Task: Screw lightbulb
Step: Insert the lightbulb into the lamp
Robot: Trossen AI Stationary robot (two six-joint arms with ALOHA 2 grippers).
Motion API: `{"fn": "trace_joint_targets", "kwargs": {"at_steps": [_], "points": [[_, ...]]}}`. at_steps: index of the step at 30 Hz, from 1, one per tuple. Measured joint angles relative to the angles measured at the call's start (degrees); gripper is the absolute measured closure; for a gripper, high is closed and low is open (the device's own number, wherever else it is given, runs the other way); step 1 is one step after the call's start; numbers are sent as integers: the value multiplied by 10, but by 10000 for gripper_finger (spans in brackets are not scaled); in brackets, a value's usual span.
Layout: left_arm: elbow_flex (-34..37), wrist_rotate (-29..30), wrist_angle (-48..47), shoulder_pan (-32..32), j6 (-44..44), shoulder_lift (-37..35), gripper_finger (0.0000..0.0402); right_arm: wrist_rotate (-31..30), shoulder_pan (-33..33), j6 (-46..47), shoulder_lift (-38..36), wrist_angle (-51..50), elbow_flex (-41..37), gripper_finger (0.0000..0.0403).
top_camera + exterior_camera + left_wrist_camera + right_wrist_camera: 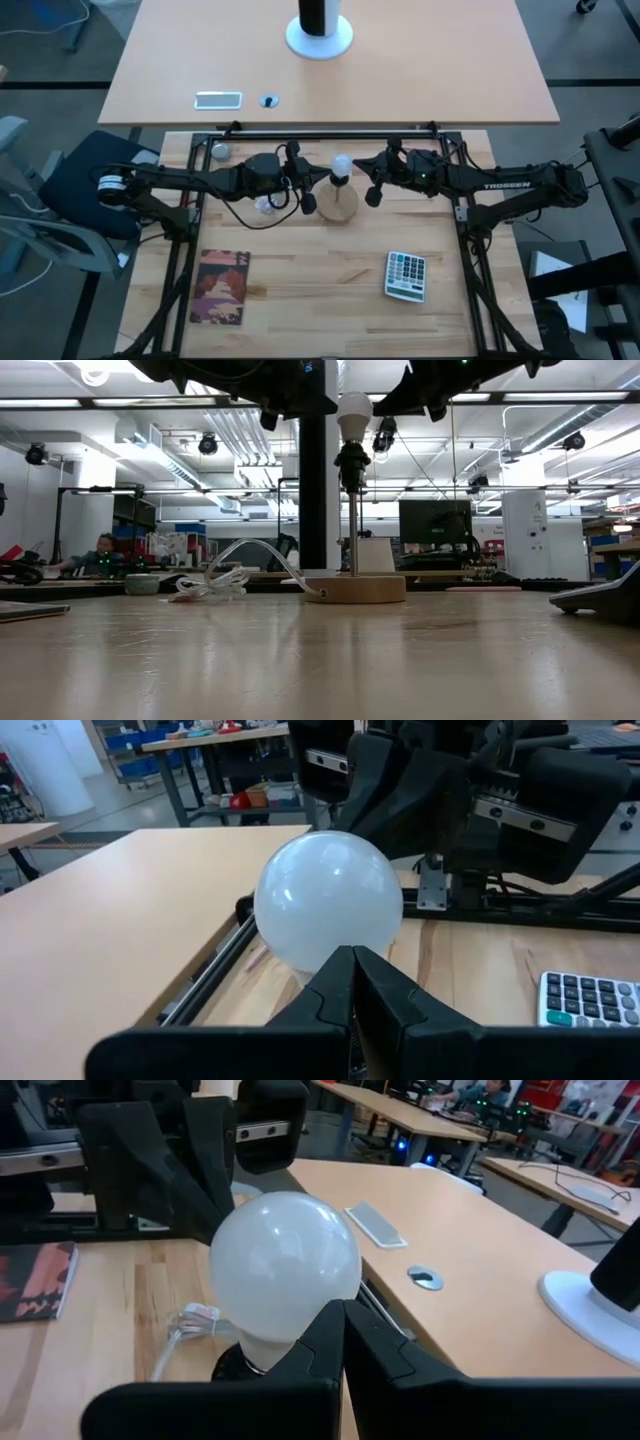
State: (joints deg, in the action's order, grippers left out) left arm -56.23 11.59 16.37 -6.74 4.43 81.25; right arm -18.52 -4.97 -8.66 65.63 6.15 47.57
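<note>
Flanking the lightbulb (342, 163) near the bench's (300, 300) rear edge, left gripper (300, 186) and right gripper (378, 180) both show fingers together. A calculator (406, 275) lies toward the front right, a booklet (221, 287) front left, and a white cable (235, 575) beside the wooden lamp base (338, 208).

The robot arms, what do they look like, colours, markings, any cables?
Both arms are dark, nearly black, jointed segments. The right arm carries white TROSSEN lettering along its forearm. The left arm has a white ring near its shoulder end and thin black cables looping near its wrist. The left pincer and the right pincer each show two matte black angular fingers.
</note>
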Motion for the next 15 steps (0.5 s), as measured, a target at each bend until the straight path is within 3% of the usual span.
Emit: {"fn": "trace_joint_targets", "kwargs": {"at_steps": [6, 15], "points": [[0, 40, -10, -1, -5, -1, 402, 10, 5, 9, 0, 0, 0, 403], [0, 33, -29, 2, -20, -12, 401, -5, 5, 12, 0, 0, 0, 403]]}}
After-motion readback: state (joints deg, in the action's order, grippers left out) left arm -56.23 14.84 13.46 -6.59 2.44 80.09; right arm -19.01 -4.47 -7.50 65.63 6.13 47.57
